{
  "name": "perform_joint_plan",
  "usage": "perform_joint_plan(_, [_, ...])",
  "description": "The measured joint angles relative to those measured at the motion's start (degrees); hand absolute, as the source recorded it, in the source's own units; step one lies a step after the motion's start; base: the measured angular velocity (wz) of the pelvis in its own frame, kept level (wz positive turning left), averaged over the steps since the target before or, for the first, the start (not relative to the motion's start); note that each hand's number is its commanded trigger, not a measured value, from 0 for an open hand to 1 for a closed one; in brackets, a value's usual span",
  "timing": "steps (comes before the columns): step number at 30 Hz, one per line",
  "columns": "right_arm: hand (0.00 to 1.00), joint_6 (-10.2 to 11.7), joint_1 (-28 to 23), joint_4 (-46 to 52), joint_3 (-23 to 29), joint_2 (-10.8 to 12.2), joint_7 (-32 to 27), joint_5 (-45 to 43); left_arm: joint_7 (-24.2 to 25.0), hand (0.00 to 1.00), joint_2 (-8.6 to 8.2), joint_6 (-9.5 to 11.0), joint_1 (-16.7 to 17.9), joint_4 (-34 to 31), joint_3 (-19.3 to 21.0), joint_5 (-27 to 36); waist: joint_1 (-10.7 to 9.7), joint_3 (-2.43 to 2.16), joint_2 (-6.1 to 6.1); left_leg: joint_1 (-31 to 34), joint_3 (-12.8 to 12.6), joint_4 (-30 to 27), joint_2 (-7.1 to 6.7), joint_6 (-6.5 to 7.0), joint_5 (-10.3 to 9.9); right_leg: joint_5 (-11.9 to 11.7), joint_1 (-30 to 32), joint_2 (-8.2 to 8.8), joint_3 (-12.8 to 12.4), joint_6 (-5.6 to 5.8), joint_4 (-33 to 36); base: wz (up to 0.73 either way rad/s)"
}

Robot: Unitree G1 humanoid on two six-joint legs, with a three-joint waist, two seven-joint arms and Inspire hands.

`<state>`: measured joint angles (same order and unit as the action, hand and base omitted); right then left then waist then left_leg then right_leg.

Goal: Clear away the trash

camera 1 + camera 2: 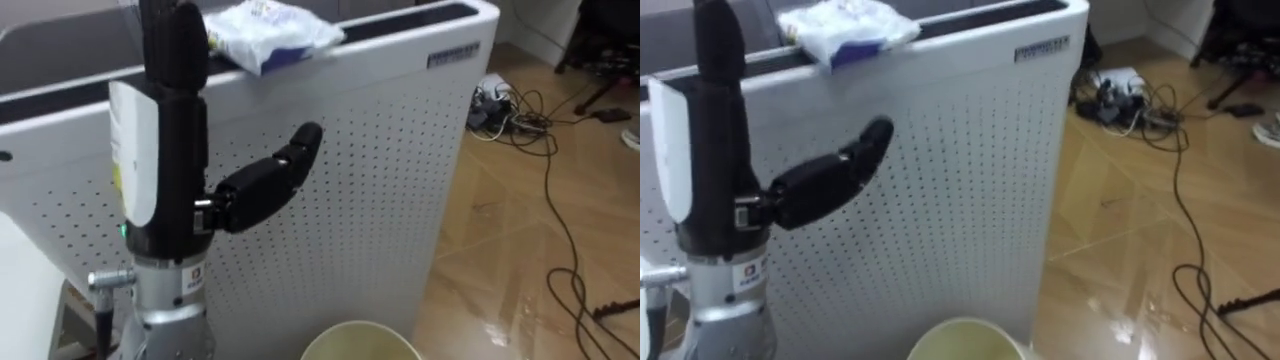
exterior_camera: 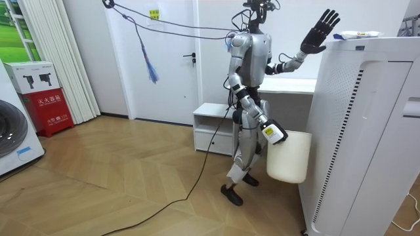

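A crumpled white and blue plastic bag (image 1: pixel 270 35) lies on top of a tall white perforated appliance (image 1: pixel 380 180). My left hand (image 1: pixel 170 150) is raised in front of the appliance, just left of the bag and apart from it, open with straight fingers pointing up and the thumb out. In the room view the same hand (image 2: pixel 321 29) is held high near the bag (image 2: pixel 357 34). My right hand (image 2: pixel 274 133) hangs low, shut on the rim of a cream bin (image 2: pixel 289 157). The bin's rim (image 1: pixel 360 340) shows at the bottom of the eye view.
I stand close to the appliance's (image 2: pixel 367 131) side. Cables and a power strip (image 1: pixel 495 100) lie on the wooden floor to the right. Behind me are a low white cabinet (image 2: pixel 213 124) and, further off, a red box (image 2: pixel 49 111).
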<state>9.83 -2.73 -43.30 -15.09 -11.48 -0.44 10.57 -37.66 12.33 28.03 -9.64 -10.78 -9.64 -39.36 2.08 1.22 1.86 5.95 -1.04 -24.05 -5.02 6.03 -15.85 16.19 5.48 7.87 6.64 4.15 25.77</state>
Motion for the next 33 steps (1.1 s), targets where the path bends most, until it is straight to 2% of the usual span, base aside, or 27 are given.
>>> perform_joint_plan(4, [1.0,0.0,-0.04,0.83,-0.1,-0.02,0.73,-0.6,-0.33,0.0,0.15,-0.85,0.07,-0.38,-0.09,-1.67,-0.03,-0.15,-0.47,-2.61,0.38,2.72,0.88,-0.51,0.31,-0.92,-3.54,-1.23,0.88,-0.48,-4.56,-0.01])
perform_joint_plan(9, [1.0,0.01,-0.05,1.69,0.03,-0.05,2.54,-1.9,0.47,0.0,0.76,-3.27,0.4,-3.73,-0.07,-4.99,0.06,-0.81,-1.46,-4.11,1.62,4.93,1.53,-1.17,0.7,-2.09,-6.39,-2.41,1.47,-0.96,-9.41,0.05])
perform_joint_plan(16, [1.0,-0.03,-0.35,1.56,0.0,-0.32,4.29,-2.24,2.15,0.0,2.12,-5.42,0.44,-5.9,0.0,-8.95,0.44,-0.95,-1.63,-7.7,2.81,7.67,1.83,-1.83,1.1,-2.87,-10.39,-3.21,1.25,-1.33,-13.33,-0.03])
perform_joint_plan(21, [1.0,-0.69,-0.41,1.93,-0.01,-0.33,4.8,-2.86,2.48,0.0,5.38,-7.28,0.5,-6.09,-0.08,-12.89,0.79,-0.84,-1.25,-9.17,3.39,9.08,2.33,-2.35,1.43,-2.92,-10.55,-3.72,1.27,-1.45,-13.14,-0.03])
perform_joint_plan(23, [1.0,-0.94,-0.44,2.01,0.01,-0.47,4.76,-3.7,2.39,0.0,5.62,-7.41,0.61,-6.17,-0.12,-13.31,0.89,-0.93,-0.75,-9.7,4.3,9.66,2.3,-2.43,1.48,-2.93,-11.06,-3.78,1.37,-1.46,-13.54,0.01])
perform_joint_plan(27, [1.0,-1.2,-0.46,2.33,0.0,-1.2,4.76,-4.54,2.3,0.0,6.33,-7.43,1.35,-6.2,-0.12,-13.37,1.31,-0.84,0.3,-10.11,4.42,10.99,2.29,-2.83,1.74,-3.02,-12.12,-3.92,1.25,-1.62,-15.18,0.06])
perform_joint_plan(33, [1.0,-1.69,-0.71,3.61,0.36,-2.4,5.44,-4.73,3.17,0.0,6.93,-8.11,3.52,-7.01,0.2,-15.74,1.47,-1.0,0.74,-10.47,4.51,11.69,2.33,-3.16,1.98,-3.13,-12.81,-4.05,1.65,-1.81,-16.18,0.0])
